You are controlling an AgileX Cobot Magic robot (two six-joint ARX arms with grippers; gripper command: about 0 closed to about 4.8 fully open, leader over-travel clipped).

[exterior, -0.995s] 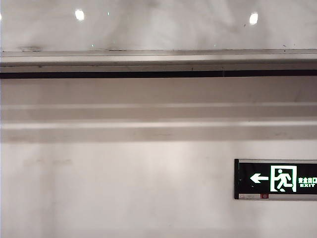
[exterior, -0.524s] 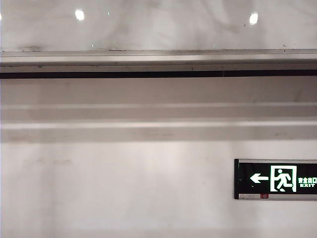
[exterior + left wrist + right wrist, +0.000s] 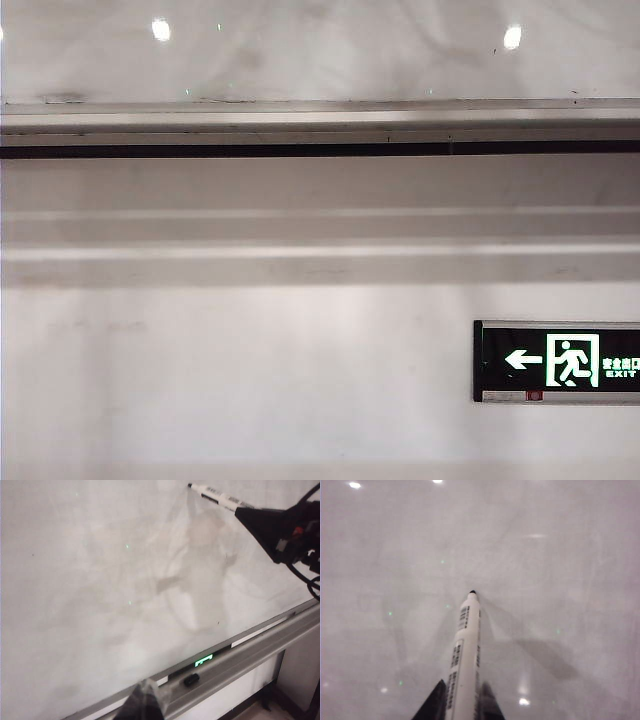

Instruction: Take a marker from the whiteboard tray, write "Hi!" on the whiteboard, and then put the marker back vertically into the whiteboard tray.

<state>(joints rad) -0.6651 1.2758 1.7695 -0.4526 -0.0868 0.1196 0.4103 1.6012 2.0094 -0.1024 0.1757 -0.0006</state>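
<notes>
The marker, white with printed labels and a bare black tip, points at the glossy whiteboard. My right gripper is shut on its barrel. From the left wrist view, that gripper holds the marker high against the whiteboard; I cannot tell whether the tip touches it. The grey whiteboard tray runs below. My left gripper hangs by the tray, its fingers together and holding nothing. The exterior view shows the whiteboard and the tray, but no gripper.
A small black cap lies in the tray. Under the tray are white wall mouldings and a lit green exit sign at the lower right. The board mirrors ceiling lights and carries faint smudges.
In the exterior view only the faint shadows mirrored in the whiteboard have shifted slightly. The tray, wall and sign look the same.
</notes>
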